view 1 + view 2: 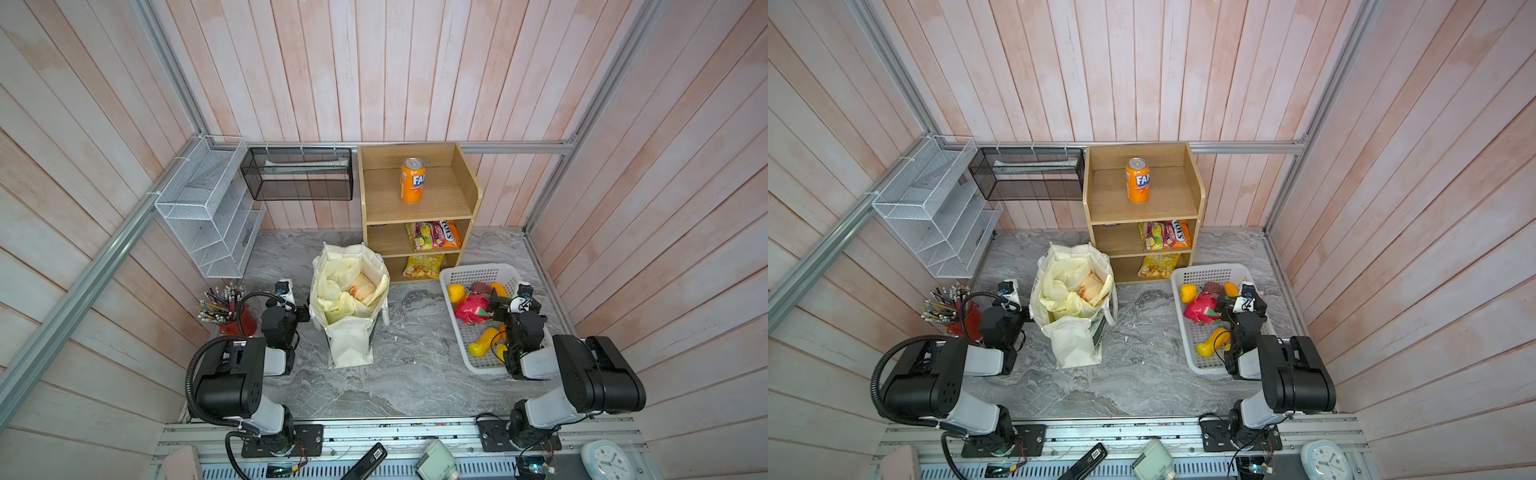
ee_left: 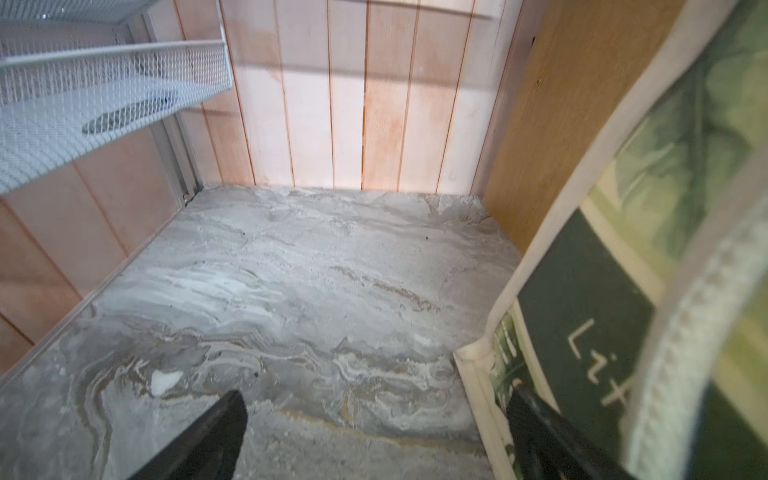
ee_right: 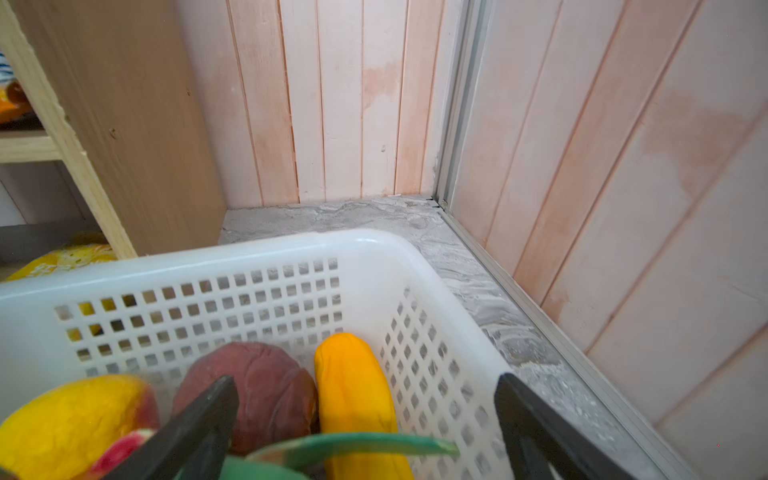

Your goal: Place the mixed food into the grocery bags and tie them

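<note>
Right hand (image 3: 365, 380) agape over basket (image 3: 249, 253) fruits (image 3: 353, 399) (green leaf (image 3: 374, 441), perhaps dragon-fruit, between)

Matt cloth tote (image 1: 350, 345), glossy plastic basket (image 1: 478, 272) (perforated), wooden shelf (image 1: 382, 199)

bright even light, blurred foregrounds

Pale pink plank walls (image 1: 415, 62) close in a grey marbled counter (image 1: 415, 374) on its left, far and right sides. Aluminium rails (image 1: 515, 147) run along the walls and down the far corners. A three-level wooden shelf unit (image 1: 467, 183) stands at the far middle, against the wall. Left of it a black mesh tray (image 1: 299, 178) hangs from the rail, and a white wire rack (image 1: 199, 208) hangs on the left wall. The light is soft and even.
</note>
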You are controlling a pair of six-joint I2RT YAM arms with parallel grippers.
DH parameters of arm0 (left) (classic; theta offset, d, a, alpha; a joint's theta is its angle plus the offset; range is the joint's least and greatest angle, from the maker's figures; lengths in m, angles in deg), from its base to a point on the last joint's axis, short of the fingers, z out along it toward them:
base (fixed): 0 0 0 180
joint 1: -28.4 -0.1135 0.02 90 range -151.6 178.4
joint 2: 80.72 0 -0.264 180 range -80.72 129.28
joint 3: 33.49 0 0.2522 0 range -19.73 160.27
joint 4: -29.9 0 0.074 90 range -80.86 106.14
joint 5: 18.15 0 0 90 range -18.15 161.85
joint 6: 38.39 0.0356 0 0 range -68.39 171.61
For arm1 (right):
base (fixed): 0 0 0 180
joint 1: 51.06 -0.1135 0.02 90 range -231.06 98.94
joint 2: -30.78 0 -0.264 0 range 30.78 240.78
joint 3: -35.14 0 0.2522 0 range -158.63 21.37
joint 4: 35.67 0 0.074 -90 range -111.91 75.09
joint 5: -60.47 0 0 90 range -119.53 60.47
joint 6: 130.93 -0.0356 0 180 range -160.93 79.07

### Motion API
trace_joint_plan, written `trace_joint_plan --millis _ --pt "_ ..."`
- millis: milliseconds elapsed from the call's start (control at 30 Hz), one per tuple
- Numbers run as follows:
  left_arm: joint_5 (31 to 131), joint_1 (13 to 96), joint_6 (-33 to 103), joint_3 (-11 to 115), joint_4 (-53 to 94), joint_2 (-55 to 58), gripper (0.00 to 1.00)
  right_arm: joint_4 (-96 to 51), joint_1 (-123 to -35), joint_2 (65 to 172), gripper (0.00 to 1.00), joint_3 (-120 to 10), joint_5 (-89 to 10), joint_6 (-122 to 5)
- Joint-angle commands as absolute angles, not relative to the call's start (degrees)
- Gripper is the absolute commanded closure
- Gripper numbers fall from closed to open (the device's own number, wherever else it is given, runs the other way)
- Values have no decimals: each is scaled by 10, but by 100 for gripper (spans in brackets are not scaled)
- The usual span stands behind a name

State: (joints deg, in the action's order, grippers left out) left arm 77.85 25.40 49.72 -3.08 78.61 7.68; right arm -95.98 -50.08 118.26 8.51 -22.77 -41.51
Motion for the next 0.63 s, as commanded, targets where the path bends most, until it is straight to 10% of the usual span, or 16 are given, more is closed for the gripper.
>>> trace_joint_plan --millis 0,600 --pt "792 251 506 -22 777 78 0 -907 -492 1181 2 71 -263 -423" --pt "790 253 508 -20 777 80 0 -903 -493 1180 2 70 -264 -424"
